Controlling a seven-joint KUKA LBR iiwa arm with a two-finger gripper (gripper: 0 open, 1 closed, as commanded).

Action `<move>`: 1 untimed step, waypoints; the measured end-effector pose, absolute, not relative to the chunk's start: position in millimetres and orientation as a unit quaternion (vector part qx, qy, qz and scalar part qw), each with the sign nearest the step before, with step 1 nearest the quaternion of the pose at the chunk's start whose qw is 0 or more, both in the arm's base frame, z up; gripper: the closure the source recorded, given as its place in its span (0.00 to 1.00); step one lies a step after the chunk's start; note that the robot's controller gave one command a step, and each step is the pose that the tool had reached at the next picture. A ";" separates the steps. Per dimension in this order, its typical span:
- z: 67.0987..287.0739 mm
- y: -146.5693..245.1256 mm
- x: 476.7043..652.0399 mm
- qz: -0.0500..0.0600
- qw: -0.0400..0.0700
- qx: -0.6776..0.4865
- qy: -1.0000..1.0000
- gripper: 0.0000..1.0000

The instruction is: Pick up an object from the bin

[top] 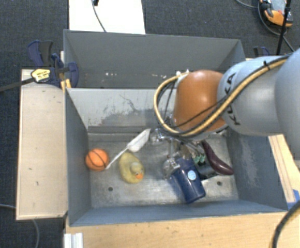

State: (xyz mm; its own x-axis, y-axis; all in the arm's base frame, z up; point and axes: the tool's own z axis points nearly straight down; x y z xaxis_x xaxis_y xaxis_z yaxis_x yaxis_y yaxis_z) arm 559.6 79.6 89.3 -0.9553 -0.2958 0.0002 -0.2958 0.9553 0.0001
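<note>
Blue bottle (188, 183), my gripper (171, 164) over it.
Grip state: can't tell. Yellow duck (131, 168) left of bottle; my arm (258, 102) reads "KUKA".

Bin (78, 154) holds orange ball (96, 159), yellow duck (131, 169), blue bottle (187, 184).

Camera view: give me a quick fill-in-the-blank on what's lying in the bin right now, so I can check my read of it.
1. The small ball at the left of the bin is ____ in colour.
2. The yellow toy just right of the ball is a rubber ____.
3. The thing nearest the gripper is a dark ____ cylinder, lying tilted on the bin floor.

Missing words: orange; duck; blue.
</note>
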 end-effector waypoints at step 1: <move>100.4 114.2 562.7 0.000 -0.002 0.158 -0.987 0.00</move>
